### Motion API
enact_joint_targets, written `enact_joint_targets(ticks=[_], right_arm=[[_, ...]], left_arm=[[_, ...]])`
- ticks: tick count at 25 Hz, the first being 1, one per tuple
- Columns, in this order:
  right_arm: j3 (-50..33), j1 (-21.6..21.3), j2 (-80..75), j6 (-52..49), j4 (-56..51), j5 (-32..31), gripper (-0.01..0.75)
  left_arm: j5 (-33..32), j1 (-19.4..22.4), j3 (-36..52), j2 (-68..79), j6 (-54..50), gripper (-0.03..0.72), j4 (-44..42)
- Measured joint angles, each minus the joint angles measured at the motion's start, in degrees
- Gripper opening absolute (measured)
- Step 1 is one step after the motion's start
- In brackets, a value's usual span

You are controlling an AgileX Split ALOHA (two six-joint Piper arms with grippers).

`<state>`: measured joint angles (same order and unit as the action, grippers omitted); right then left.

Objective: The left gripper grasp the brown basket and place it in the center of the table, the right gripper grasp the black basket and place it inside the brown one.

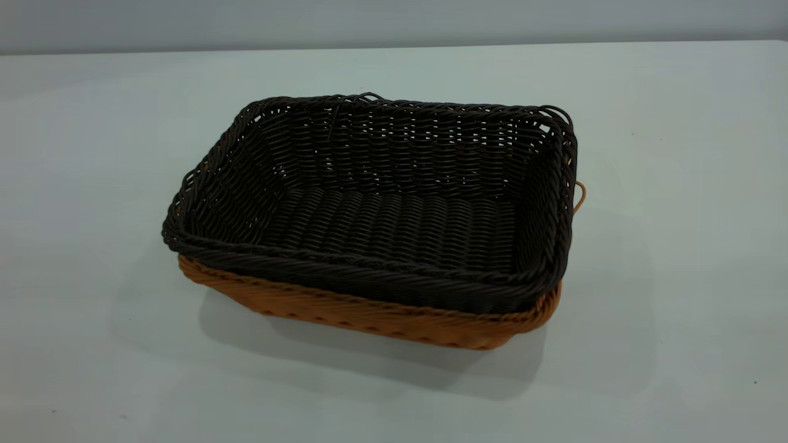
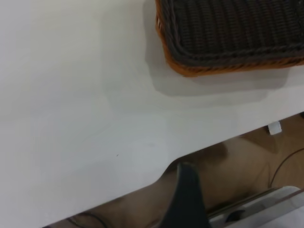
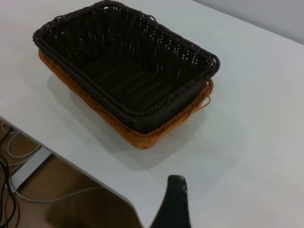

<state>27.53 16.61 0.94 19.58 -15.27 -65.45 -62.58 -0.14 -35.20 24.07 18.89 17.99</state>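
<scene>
We see one dark finger of the left pincer (image 2: 187, 199) over the surface's (image 1: 677, 277) edge, well clear of the baskets; its spread we cannot tell. The right pincer (image 3: 173, 204) likewise shows a single finger. The black basket (image 1: 394, 209) sits nested inside the brown basket (image 1: 369, 314), mid-surface.

Woven wicker on a smooth matt tabletop

The black basket (image 1: 394, 227) is dark brown-black wicker, ribbed and rough, with a thick braided rim and a faint sheen on the strands; the brown basket (image 1: 369, 317) under it is orange-tan wicker of the same coarse weave; the table (image 1: 677, 277) is pale grey-white, smooth and matt
</scene>
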Motion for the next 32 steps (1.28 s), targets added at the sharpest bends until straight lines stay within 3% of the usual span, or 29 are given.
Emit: enact_joint_targets(ticks=[7, 16, 32], right_arm=[[0.0, 0.0, 0.0, 0.0, 0.0, 0.0, 0.594], [0.0, 0.0, 0.0, 0.0, 0.0, 0.0, 0.594], [0.0, 0.0, 0.0, 0.0, 0.0, 0.0, 0.594]], left_arm=[[-0.7, 0.0, 5.4, -10.3, -2.2, 0.545, -3.0], [-0.8, 0.0, 7.3, -16.7, -18.4, 0.545, -15.7], [-0.8, 0.0, 7.3, -18.4, -18.9, 0.545, -18.0]])
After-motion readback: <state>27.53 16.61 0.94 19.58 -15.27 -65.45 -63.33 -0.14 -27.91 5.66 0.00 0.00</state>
